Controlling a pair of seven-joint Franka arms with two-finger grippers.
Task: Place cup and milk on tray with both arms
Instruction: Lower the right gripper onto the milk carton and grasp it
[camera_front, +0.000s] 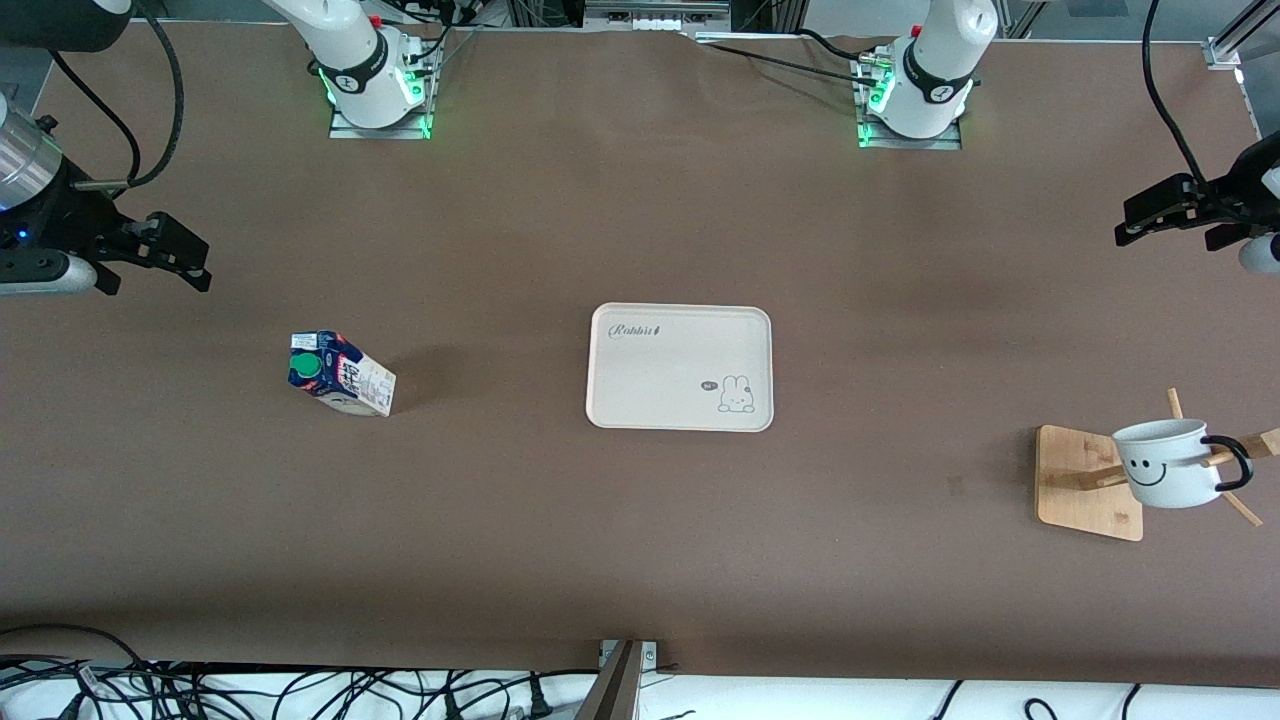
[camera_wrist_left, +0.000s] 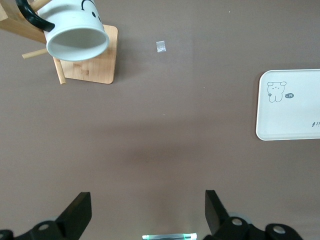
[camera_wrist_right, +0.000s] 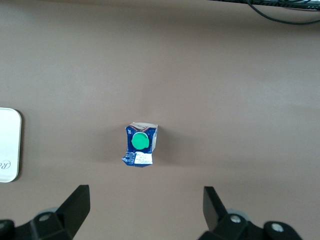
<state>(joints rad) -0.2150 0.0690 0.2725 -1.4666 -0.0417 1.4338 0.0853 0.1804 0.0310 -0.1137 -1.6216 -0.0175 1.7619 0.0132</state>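
Lowest in the front view, and so nearest that camera, is a square light-wooden rack base (camera_front: 1085, 485) with slim wooden pegs, standing on the brown table (camera_front: 640, 560) toward the left arm's end. Hung by its black loop handle on one of those pegs is the small white mug with a black smiley face, the cup (camera_front: 1168, 462); it sits tilted on the rack, its mouth open to the left wrist view (camera_wrist_left: 77, 31), and it is clear of the table surface. A tiny pale scrap (camera_wrist_left: 160, 46) lies on the table near the rack base. At the middle of the table rests the cream-white rectangular tray with rounded corners (camera_front: 660, 385), flat and bare, with "Rabbit" script in one corner and a small bunny drawing in another. Toward the right arm's end, well apart from the tray, stands the milk (camera_front: 340, 373), a small dark blue and white gable-top carton with pink-red print and a round green screw cap; the right wrist view looks straight down on its cap (camera_wrist_right: 140, 144). The left gripper (camera_front: 1165, 212) hangs in the air over bare table at the left arm's end, its black fingers (camera_wrist_left: 80, 212) spread wide and holding nothing. The right gripper (camera_front: 170, 252) hangs over bare table at the right arm's end, its fingers (camera_wrist_right: 77, 204) likewise wide apart and empty, with the milk carton on the table below, between them in the right wrist view.
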